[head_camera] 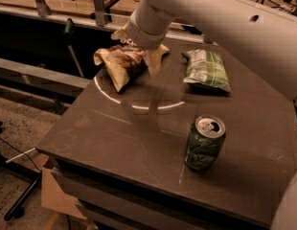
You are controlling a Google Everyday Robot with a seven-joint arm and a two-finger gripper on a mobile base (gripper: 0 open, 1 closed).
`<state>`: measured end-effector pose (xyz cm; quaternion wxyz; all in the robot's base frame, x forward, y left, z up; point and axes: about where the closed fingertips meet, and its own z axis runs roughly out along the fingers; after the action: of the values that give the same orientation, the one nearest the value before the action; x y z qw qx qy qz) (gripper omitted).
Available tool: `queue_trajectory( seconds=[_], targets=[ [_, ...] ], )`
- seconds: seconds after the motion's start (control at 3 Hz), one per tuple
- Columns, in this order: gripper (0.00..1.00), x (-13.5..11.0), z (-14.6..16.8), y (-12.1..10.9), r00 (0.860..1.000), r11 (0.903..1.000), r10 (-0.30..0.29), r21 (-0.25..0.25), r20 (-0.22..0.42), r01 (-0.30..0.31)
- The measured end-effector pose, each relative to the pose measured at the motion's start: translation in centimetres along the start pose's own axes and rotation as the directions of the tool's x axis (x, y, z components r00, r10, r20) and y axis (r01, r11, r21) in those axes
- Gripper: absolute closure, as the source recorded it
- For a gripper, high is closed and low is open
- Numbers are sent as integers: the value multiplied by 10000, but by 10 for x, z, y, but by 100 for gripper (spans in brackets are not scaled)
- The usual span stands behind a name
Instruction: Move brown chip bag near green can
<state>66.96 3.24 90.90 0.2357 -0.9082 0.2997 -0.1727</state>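
Observation:
The brown chip bag (120,63) lies crumpled at the table's back left, tan corners sticking out to the left and right. My gripper (137,42) comes down from the upper right at the end of the white arm and hovers open just above the bag, mostly hidden by the wrist. The green can (204,143) stands upright near the front right of the dark table (115,138), well apart from the bag.
A green and white chip bag (206,69) lies at the back right, between the brown bag and the table's right side. A pale arc mark (139,105) crosses the tabletop. A rail with posts (98,6) runs behind. The floor drops away at left.

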Motion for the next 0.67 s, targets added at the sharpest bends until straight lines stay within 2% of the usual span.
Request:
queue_trajectory(
  seconds=[0.67],
  targets=[
    [0, -8, 28, -30, 9999, 9985, -106, 531, -124, 112]
  ],
)
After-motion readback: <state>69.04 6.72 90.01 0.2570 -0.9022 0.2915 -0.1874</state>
